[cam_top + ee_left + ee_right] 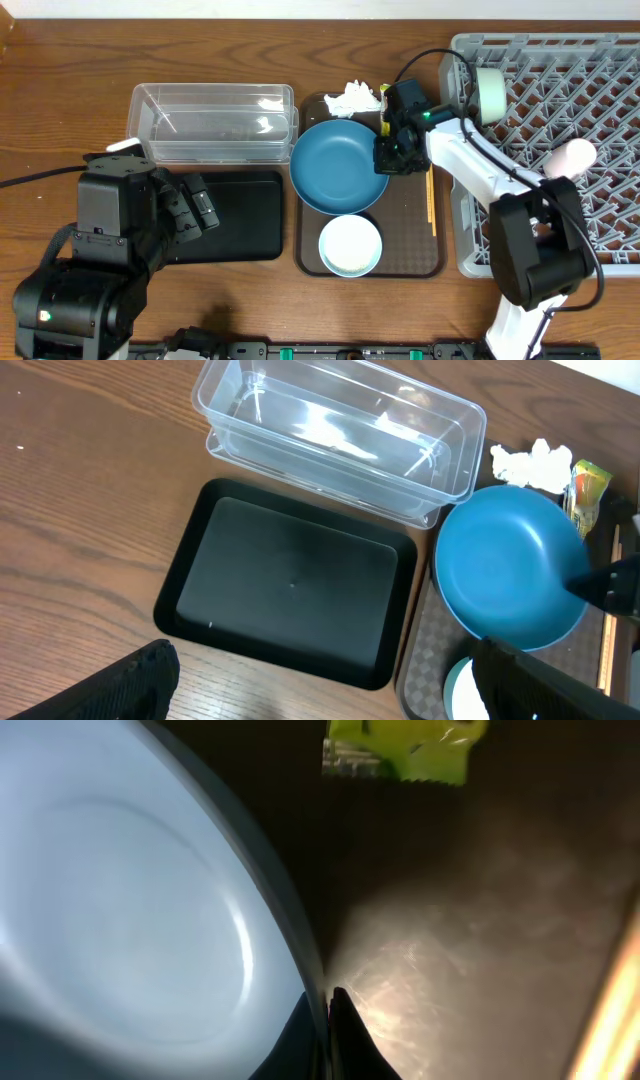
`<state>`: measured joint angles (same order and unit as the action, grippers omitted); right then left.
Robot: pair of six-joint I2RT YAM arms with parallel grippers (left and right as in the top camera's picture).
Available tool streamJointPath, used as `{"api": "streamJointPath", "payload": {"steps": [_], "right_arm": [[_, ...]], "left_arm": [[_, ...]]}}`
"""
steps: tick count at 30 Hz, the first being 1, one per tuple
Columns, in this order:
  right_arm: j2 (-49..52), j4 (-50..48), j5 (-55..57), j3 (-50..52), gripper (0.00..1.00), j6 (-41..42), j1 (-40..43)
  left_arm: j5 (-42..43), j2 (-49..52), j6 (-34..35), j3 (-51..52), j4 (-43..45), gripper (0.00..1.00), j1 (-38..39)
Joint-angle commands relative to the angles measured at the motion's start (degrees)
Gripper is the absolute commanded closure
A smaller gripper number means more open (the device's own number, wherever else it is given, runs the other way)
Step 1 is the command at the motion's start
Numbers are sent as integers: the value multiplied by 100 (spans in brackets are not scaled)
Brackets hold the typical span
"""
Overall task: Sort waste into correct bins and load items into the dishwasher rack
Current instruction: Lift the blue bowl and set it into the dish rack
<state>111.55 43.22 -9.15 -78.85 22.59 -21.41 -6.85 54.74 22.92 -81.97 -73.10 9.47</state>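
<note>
Looking at this, I'd call it maybe a third done. The dishwasher rack [600, 90] already has the mint-green bowl [490, 92] tipped on its side in the corner nearest the tissue. The small cup [572, 155] is lying further in.

The dark blue bowl [335, 165] is on the brown serving tray [405, 255], and the right gripper [392, 150] is clamped on its rim. The wrist cam shows the fingertips [352, 1038] pinched over the edge, one each side, so I'd guess that bowl is the one being handled. The white bowl [350, 245] sits just beside it on the same tray, untouched.

Waste-wise, nothing looks sorted. The crumpled tissue [352, 97] and the snack wrapper [588, 488] lie at the far end of the brown tray. The clear tub [215, 120] and the black tray [235, 215] both have nothing in them. I can't make out any rice grains.

The left gripper [198, 205] hangs over the black tray with its fingers spread, holding nothing. The chopsticks [431, 200] lie along the brown tray's rack-side edge.
</note>
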Motion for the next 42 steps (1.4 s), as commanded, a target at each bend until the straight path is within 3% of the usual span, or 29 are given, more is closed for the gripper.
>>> {"api": "streamJointPath", "payload": {"steps": [1,6,14,18,32,42], "right_arm": [[-767,-17,81,-17,99,-122,238],[-1882,101,1475,-17,99,-334,332],[-3209,-92,7232,-17,99,-164,669],[-3220,-463,8765,-17,99,-385,1180],[-2293,-1029,8664,-13,99,-1226,3499],[-1281,-1978,8181,-13,99,-2850,3571]], "left_arm": [[-94,-9,33,0,0,5,-20],[-94,-9,33,0,2,4,-20],[-94,-9,33,0,2,4,-20],[-94,-9,33,0,0,4,-20],[-94,-9,33,0,0,4,-20],[-94,-9,33,0,0,4,-20]]}}
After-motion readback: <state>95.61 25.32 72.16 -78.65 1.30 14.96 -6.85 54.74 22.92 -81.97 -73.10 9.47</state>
